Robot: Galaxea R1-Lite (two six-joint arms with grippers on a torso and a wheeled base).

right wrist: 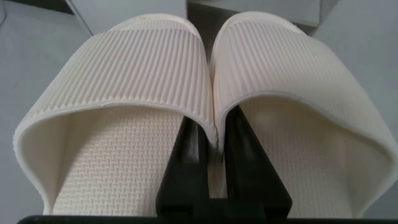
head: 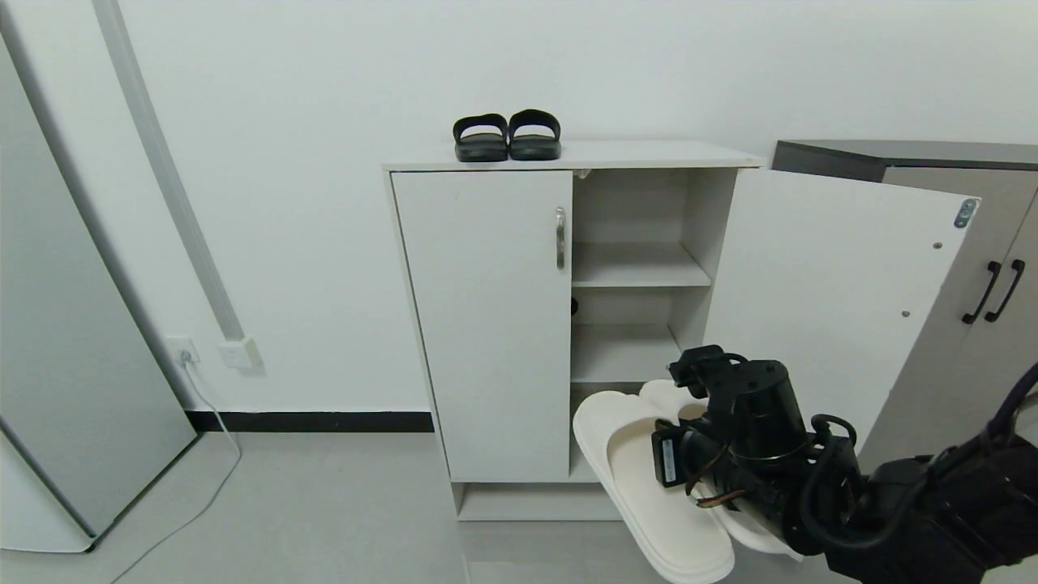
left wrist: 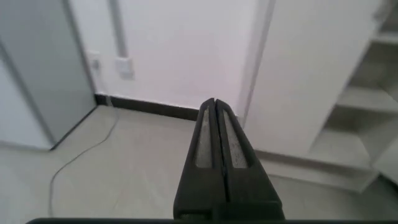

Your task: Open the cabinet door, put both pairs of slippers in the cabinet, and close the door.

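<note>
We record the right claw [right wrist: 214, 138] clamped on the white slippers [head: 649, 478], toes pointing at the open cabinet [head: 649, 152] ahead.

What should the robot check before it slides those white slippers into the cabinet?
1. Right door open wide: ok.
2. White slippers pinched together in the right claw: ok.
3. Upper shelf free: ok.
4. Room low down behind the slippers: cannot tell, hidden.
5. Left claw shut, holding nothing: ok.
6. Black slippers stowed: not ok, they sit on the cabinet top.
</note>
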